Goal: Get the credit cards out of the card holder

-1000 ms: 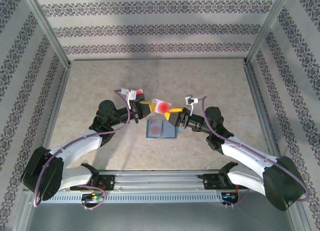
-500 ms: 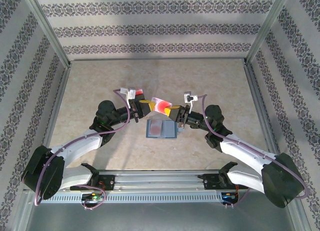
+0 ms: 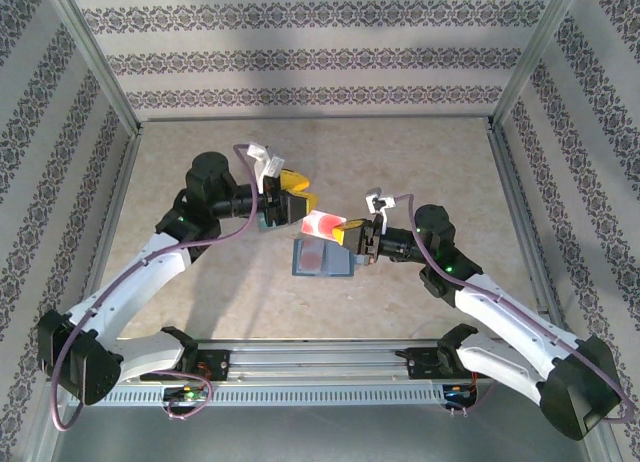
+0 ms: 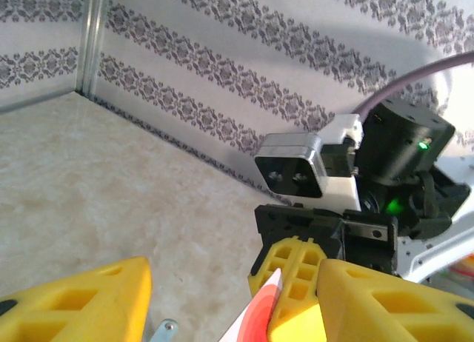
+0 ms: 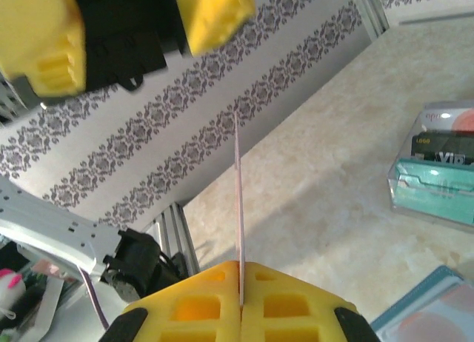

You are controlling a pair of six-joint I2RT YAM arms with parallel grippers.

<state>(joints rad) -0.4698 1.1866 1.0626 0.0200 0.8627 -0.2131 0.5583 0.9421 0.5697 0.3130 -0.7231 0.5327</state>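
Walls papered in grey floral bands and an aluminium frame [image 3: 100, 72] close in a beige marbled tabletop [image 3: 200, 162]. Two white and black arms reach in from the bottom edge of the overhead view and meet near the middle of the frame.

Just below centre, the blue-grey soft bifold card holder [image 3: 322, 258] lies open and flat on the tabletop, with a pale card bearing a reddish patch in its left panel. The right wrist view shows a corner of it at lower right [image 5: 437, 309].

The left tool [image 3: 298, 190] hangs above and left of the holder, its yellow fingers [image 3: 292, 177] spread wide with nothing between them. In its own camera they sit at the bottom corners [image 4: 229, 290]. From the right wrist they appear at the top left [image 5: 133, 31].

The right tool [image 3: 344, 230] is clamped tight on one end of a white plastic card with a big red circle [image 3: 322, 223], held clear of the tabletop over the holder's upper edge. From the right wrist the pinched card [image 5: 238, 194] is seen edge-on, rising from the closed tool [image 5: 239, 266].

At the right edge, a clear plastic box of cards [image 5: 437, 172], teal in front, rests on the tabletop.
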